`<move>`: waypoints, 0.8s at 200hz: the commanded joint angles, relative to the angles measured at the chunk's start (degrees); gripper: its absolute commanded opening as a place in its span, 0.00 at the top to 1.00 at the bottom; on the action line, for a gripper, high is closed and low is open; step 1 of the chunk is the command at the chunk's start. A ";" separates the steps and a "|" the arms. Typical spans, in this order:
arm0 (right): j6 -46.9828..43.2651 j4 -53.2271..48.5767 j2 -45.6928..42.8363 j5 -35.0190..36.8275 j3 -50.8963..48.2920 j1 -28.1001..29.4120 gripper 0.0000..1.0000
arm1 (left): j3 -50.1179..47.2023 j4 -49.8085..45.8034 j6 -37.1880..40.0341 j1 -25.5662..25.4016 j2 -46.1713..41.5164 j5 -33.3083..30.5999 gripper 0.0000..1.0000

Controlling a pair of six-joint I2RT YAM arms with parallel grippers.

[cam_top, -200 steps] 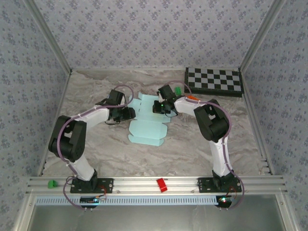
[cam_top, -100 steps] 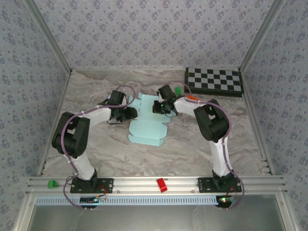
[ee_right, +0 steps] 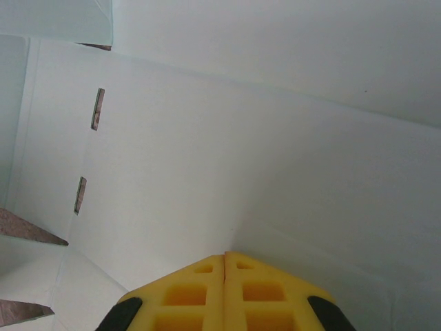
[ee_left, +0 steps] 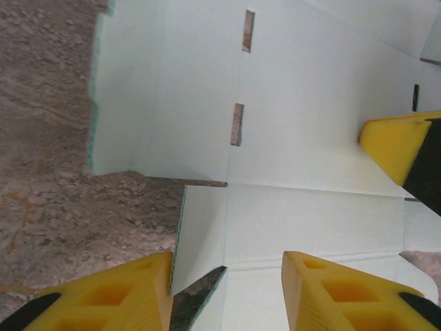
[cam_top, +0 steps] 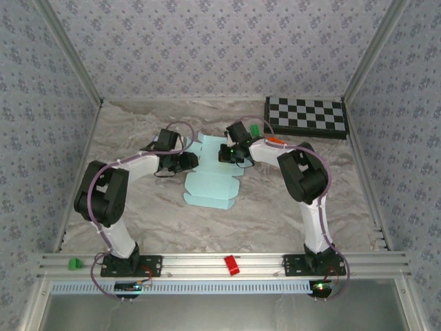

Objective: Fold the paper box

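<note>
**Narrowing for a pinch, fold barely begun**

The left arm has raised its elbow and brought the left claw (ee_left: 227,262) up to the left rim of the paper box (cam_top: 210,186). The box is a flat, unfolded sheet lying about mid-table (cam_top: 275,214). The jaws have narrowed over the last second, which reads as lining up to pinch and lift a side flap (ee_left: 200,227). They stand partly open, straddling that flap's edge; I cannot tell whether either pad touches card. On the sheet's right part, the right claw (ee_right: 225,258) has not moved. It is fully closed, grips nothing, and its tip seems to press a panel flat.
</note>
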 commanded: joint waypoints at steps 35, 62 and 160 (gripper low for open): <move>1.32 -3.00 1.66 0.33 -0.41 0.89 1.00 | 1.32 1.60 2.20 -3.04 -1.54 1.90 0.56; 1.62 -2.82 1.59 0.25 -0.41 0.96 1.00 | 2.51 1.50 2.05 -4.09 0.72 1.90 0.55; 3.49 -1.82 -0.53 0.38 -1.66 1.06 1.00 | 3.58 -0.96 2.77 -4.64 -1.32 -3.39 0.53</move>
